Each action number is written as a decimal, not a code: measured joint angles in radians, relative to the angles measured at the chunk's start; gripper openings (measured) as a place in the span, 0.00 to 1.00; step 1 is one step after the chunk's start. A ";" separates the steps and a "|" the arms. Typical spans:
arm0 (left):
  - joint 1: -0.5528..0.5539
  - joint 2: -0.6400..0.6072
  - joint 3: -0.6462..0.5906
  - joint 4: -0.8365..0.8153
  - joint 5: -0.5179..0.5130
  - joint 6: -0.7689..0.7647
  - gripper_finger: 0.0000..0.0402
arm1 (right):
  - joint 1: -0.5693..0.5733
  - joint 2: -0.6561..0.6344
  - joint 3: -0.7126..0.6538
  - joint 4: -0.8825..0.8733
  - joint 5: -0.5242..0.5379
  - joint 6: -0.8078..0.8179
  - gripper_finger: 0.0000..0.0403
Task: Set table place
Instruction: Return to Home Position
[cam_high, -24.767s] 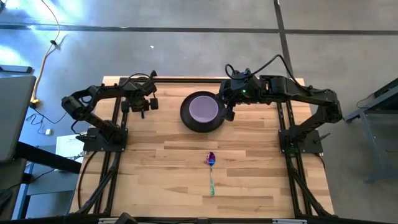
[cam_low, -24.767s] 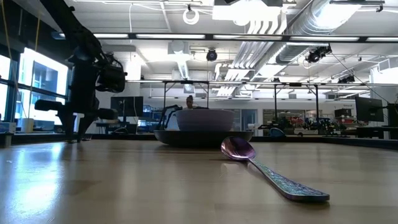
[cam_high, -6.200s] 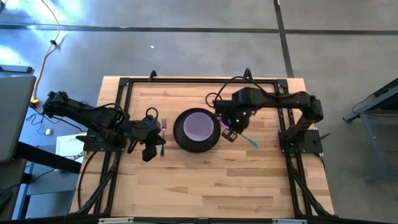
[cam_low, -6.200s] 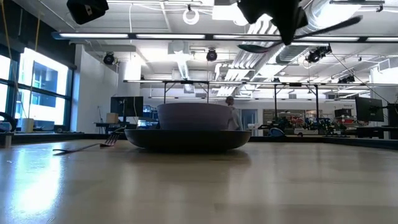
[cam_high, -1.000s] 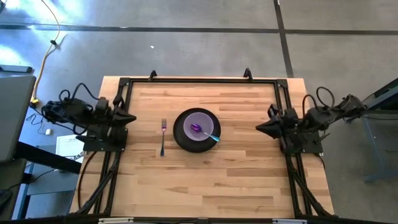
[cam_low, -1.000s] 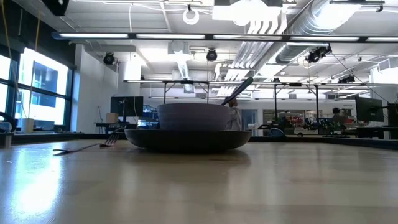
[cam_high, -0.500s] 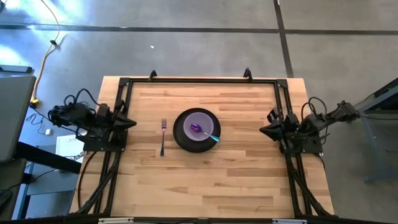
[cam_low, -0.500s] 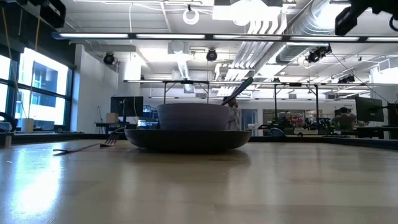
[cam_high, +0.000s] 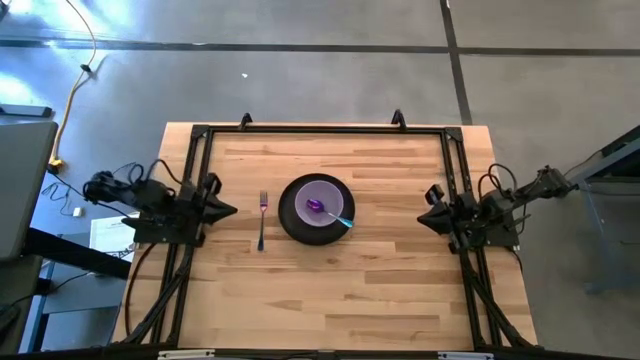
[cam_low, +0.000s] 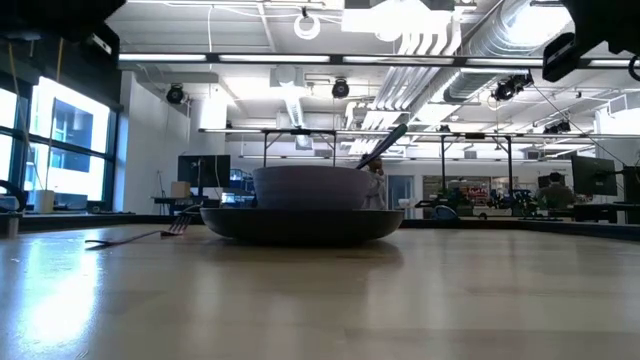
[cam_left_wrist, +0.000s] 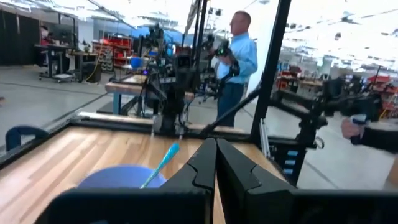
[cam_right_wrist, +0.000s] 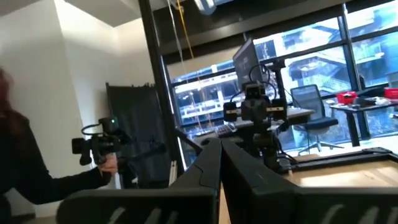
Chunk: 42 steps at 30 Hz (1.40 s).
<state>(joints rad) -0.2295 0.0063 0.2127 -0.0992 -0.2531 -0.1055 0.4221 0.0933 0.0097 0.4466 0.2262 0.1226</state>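
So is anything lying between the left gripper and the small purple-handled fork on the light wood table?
Nothing visible. Only bare tabletop separates the left gripper from the small purple-handled fork; the dark grey round plate sits beyond the fork.

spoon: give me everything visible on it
The spoon has a glossy purple head and a slim teal handle. Its head lies inside the lavender bowl, near the middle. The handle leans on the bowl's rim and reaches out over the dark plate, toward the right arm's side. In the low view the handle rises at a slant above the rim. Nothing grips it: the left claw and right claw sit shut at the table's sides.
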 joint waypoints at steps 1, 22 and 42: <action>0.000 0.000 -0.018 0.010 0.000 0.000 0.00 | 0.000 0.001 0.000 -0.006 -0.001 -0.001 0.00; 0.000 0.010 -0.204 0.156 -0.029 0.065 0.00 | -0.003 0.004 0.000 -0.252 0.040 -0.061 0.00; 0.000 0.009 -0.204 0.156 -0.029 0.074 0.00 | -0.003 0.005 -0.001 -0.391 0.044 -0.123 0.00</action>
<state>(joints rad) -0.2295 0.0154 0.0086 0.0566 -0.2821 -0.0310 0.4194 0.0978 0.0090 0.0555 0.2697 -0.0006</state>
